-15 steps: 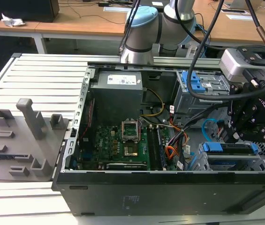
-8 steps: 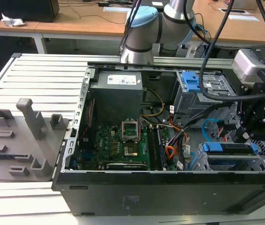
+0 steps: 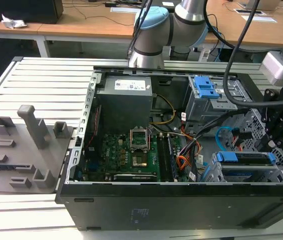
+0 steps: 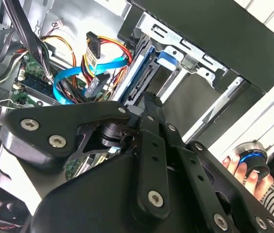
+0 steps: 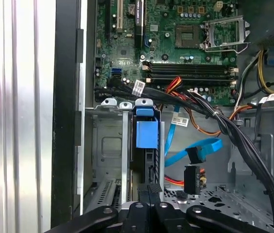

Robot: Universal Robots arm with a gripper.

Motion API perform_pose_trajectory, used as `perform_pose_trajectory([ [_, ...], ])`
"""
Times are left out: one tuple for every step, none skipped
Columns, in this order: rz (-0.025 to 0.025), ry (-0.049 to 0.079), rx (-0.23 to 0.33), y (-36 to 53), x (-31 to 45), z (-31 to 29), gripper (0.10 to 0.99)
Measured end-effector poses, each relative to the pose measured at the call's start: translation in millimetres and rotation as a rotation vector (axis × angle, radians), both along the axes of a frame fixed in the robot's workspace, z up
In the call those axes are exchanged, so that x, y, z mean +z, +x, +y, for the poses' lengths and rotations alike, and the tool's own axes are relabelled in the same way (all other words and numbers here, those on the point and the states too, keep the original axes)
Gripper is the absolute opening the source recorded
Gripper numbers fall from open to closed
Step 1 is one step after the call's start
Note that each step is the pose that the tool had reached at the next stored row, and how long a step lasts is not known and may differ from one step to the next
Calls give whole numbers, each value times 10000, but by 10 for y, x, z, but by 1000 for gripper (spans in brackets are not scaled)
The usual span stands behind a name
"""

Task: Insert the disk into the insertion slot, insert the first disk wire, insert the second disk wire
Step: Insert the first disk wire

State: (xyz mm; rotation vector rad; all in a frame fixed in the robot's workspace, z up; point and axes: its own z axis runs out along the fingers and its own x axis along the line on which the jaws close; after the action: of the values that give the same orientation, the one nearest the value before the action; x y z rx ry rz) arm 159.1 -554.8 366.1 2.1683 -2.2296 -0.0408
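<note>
The disk [image 5: 146, 136], in its blue carrier, sits inside the silver insertion slot [image 5: 108, 145] at the case's corner; it is also in the exterior view [image 3: 244, 158] and the second wrist view [image 4: 137, 73]. My gripper [image 5: 149, 190] hovers just off the disk's outer end with its fingers together and nothing between them. In the exterior view the gripper [image 3: 276, 142] is over the case's right end. The second disk wire [image 5: 197, 147], a light-blue loop, ends in a dark plug lying loose beside the disk. The first disk wire [image 5: 193, 179], red and orange, hangs free close by.
A thick black cable bundle [image 5: 224, 121] runs across the case beside the cage. The motherboard [image 3: 131, 152] and the power supply [image 3: 126, 100] take up the case's left half. A grey bay with blue latch [image 3: 205, 90] stands behind. A person's hand [image 4: 246, 170] holds a blue-ringed knob outside the case.
</note>
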Motion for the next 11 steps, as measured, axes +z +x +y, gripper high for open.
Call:
perform_pose_trajectory([
  [0,3,0,0,13,4,106],
  [1,2,0,0,16,11,106],
  [0,2,0,0,16,19,106],
  [0,2,1,0,17,25,106],
  [0,1,0,0,17,39,106],
  [0,0,0,0,17,63,106],
  [0,1,0,0,17,96,106],
  [0,2,0,0,16,110,106],
  [1,3,0,0,16,135,106],
  [0,0,0,0,17,169,106],
  [1,1,0,0,17,184,106],
])
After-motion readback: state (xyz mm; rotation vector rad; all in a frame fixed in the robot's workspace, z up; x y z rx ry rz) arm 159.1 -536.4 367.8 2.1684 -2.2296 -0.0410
